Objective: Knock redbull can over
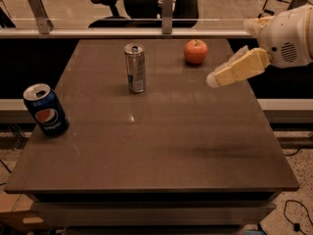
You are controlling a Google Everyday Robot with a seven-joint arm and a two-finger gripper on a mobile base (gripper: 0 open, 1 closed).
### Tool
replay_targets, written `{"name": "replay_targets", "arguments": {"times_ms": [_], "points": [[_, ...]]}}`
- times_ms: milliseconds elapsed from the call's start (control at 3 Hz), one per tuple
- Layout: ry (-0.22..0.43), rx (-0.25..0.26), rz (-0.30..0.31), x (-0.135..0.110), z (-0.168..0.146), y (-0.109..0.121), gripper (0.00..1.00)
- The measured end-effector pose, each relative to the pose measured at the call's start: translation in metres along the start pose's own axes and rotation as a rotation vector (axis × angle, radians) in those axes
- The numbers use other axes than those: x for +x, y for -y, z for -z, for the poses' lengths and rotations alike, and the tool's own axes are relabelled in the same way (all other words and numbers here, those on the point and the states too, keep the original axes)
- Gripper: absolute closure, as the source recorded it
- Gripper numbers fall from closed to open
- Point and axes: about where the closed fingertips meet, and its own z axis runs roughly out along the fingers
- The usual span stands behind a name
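The redbull can (pixel 135 68), tall, slim and silver-grey with a silver top, stands upright on the dark table (pixel 161 146) at the back centre. My gripper (pixel 215 78) hangs above the table's right side, its yellowish fingers pointing left toward the can. It is well apart from the can, to the can's right, and level with the can's lower half in the picture. It holds nothing that I can see.
A dark-blue Pepsi can (pixel 46 110) stands upright near the table's left edge. A red apple (pixel 195 51) sits at the back right, just behind the gripper. A rail with glass panels (pixel 146 32) runs behind the table, office chairs beyond it.
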Motion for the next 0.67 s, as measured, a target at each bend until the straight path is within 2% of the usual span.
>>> {"name": "replay_targets", "arguments": {"times_ms": [667], "points": [[0.06, -0.077, -0.013, -0.007, -0.038, -0.012, 0.0]]}}
